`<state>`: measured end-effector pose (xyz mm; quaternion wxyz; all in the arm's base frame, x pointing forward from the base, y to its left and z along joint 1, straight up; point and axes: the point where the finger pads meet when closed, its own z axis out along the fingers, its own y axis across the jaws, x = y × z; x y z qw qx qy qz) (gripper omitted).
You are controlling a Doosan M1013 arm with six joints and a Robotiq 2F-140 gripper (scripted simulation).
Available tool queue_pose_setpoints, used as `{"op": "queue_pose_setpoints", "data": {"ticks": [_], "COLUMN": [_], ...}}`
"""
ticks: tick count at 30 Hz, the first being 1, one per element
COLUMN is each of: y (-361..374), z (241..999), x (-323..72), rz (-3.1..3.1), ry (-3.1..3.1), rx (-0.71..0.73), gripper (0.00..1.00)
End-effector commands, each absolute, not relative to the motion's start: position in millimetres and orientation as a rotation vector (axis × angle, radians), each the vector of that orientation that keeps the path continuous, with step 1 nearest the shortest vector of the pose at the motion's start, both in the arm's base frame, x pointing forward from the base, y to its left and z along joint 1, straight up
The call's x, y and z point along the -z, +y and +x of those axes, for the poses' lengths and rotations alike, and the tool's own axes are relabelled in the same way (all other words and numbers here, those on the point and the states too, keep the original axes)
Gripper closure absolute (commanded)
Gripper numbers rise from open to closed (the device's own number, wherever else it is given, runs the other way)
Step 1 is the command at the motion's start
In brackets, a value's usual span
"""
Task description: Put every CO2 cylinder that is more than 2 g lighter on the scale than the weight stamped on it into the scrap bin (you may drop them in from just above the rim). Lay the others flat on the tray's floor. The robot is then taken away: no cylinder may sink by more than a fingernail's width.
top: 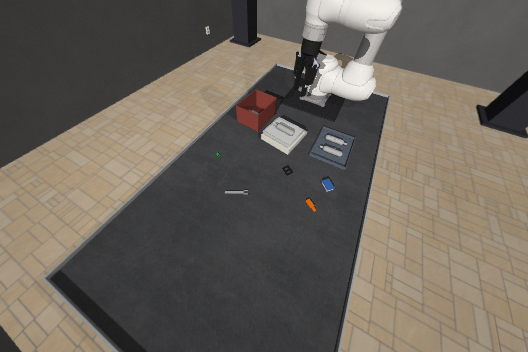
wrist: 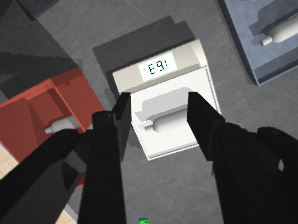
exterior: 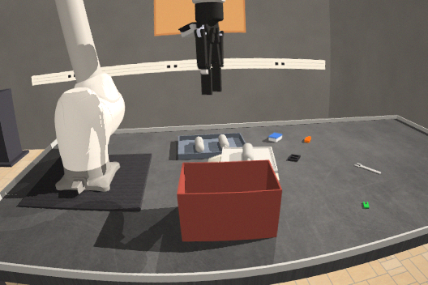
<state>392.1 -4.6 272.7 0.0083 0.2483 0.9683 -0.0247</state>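
My gripper hangs high above the table, over the scale, next to the red scrap bin. Its fingers stand partly apart with nothing between them. One white cylinder lies on the scale, far below the fingers. Two cylinders lie flat in the blue-grey tray. Another cylinder lies inside the bin.
Small loose items lie further along the table: a blue block, an orange piece, a black part, a grey wrench and a green bit. The arm's base stands behind the bin.
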Motion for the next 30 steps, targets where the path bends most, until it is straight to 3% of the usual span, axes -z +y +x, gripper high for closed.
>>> {"op": "queue_pose_setpoints", "data": {"ticks": [1, 30], "y": [-4.0, -4.0], "z": [388.4, 388.4], "x": [-276.3, -276.3], "rz": [0.353, 0.225], "ry": [3.119, 3.136], "rx": [0.021, 0.004], "gripper": [0.60, 0.60]}}
